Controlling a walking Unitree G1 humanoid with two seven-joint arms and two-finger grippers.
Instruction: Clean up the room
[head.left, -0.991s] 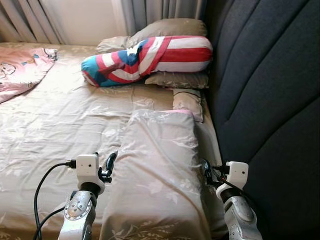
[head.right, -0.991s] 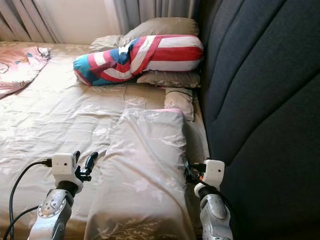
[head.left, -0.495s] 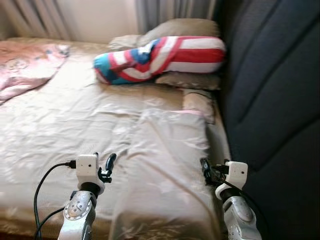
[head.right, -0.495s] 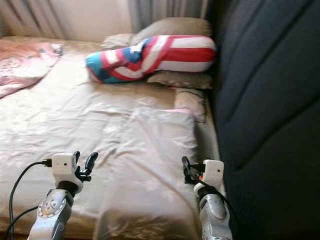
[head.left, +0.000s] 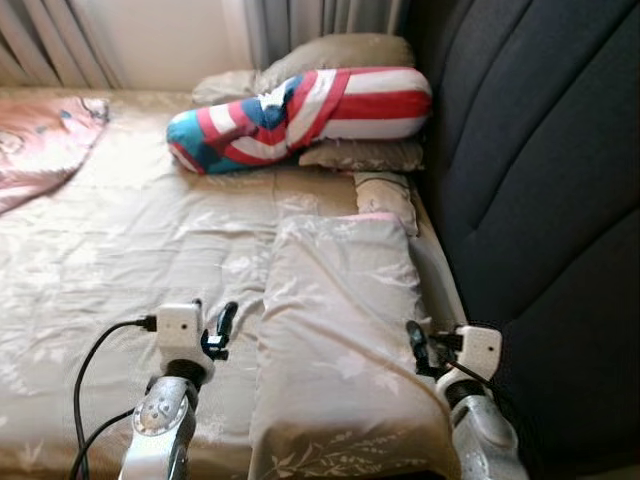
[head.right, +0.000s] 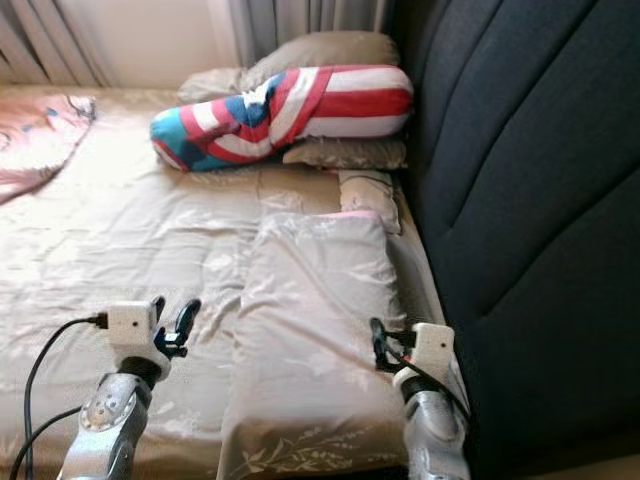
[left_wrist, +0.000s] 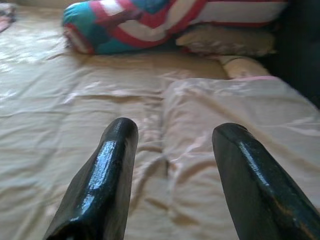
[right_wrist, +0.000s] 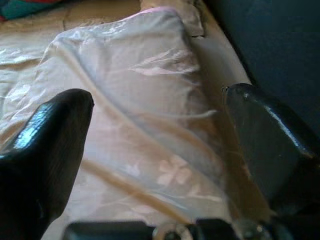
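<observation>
A long folded beige satin blanket (head.left: 340, 320) lies lengthwise on the bed (head.left: 120, 260), close to the dark headboard. My left gripper (head.left: 212, 325) hovers open just beside the blanket's left edge, over the sheet. In the left wrist view its fingers (left_wrist: 110, 165) stand apart with nothing between them. My right gripper (head.left: 420, 345) is open at the blanket's right edge, by the gap to the headboard. In the right wrist view the gripper (right_wrist: 160, 100) has the blanket (right_wrist: 135, 95) lying ahead of it, untouched.
A red, white and blue striped bolster (head.left: 300, 110) rests on beige pillows at the far end. A small beige cushion (head.left: 385, 192) lies beyond the long blanket. A pink blanket (head.left: 35, 145) is at far left. The dark padded headboard (head.left: 540, 170) runs along the right.
The whole view swayed sideways and back, so the camera moved. Both grippers keep their places beside the folded blanket, still open.
</observation>
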